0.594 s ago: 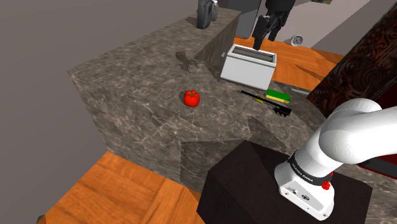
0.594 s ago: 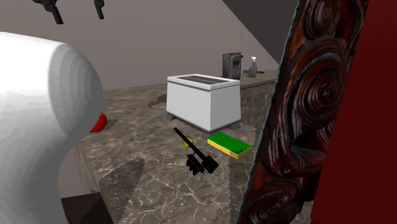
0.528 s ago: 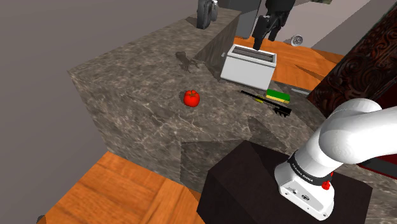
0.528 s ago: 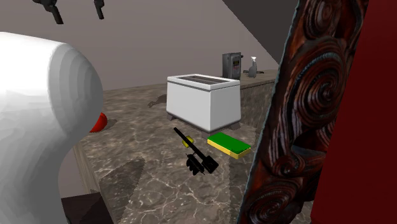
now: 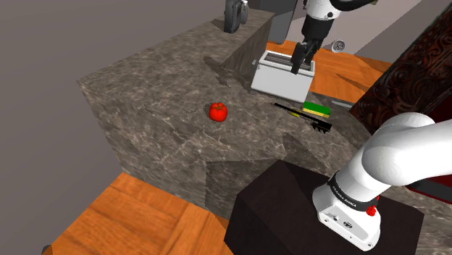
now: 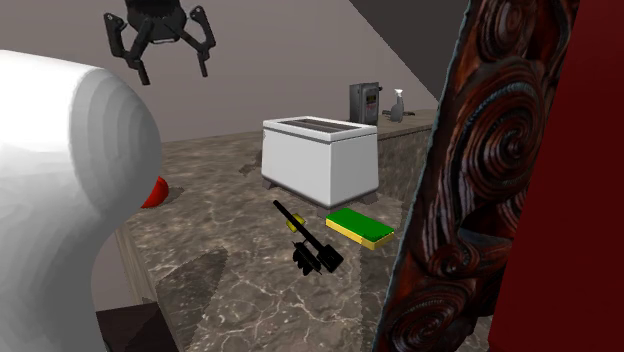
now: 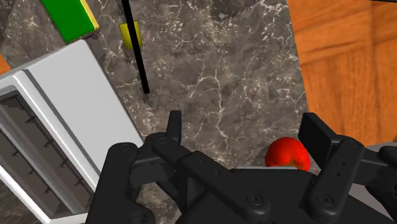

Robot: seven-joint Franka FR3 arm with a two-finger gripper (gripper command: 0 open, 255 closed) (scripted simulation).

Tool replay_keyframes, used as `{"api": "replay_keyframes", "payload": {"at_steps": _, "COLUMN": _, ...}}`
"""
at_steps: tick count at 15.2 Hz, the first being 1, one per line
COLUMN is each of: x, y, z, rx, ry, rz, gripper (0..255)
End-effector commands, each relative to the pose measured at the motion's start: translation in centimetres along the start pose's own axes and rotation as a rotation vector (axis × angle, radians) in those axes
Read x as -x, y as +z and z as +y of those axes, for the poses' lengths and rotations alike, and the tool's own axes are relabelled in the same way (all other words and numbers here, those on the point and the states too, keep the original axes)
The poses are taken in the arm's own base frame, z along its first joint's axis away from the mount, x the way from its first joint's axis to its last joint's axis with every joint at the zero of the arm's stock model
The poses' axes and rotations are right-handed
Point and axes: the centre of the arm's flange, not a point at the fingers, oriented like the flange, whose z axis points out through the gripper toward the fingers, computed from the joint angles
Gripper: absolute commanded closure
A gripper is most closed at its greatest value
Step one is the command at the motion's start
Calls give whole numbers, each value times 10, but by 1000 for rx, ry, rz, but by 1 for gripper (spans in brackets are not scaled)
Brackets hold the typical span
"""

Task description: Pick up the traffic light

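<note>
My fingers (image 7: 318, 137) hang spread apart and empty above the toaster (image 5: 284, 72). The traffic light (image 6: 365, 101), a small yellow thing, lies under the black utensil's handle on the table, near the sponge.

Small yellow traffic light, lying under the black utensil's handle, on the marbled counter (image 6: 230, 230)

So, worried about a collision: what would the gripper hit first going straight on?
Likely the bare counter between toaster and tomato; the open gripper points down at it, depth unclear.
</note>
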Motion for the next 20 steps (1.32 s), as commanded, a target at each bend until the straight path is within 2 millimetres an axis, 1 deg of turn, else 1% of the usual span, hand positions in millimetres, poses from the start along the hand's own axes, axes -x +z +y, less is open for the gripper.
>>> {"api": "replay_keyframes", "payload": {"at_steps": 1, "x": 3, "y": 23, "z": 14, "rx": -5, "ry": -17, "rz": -8, "gripper": 0}}
{"api": "replay_keyframes", "payload": {"at_steps": 20, "x": 8, "y": 240, "z": 146, "rx": -55, "ry": -163, "rz": -98, "gripper": 0}}
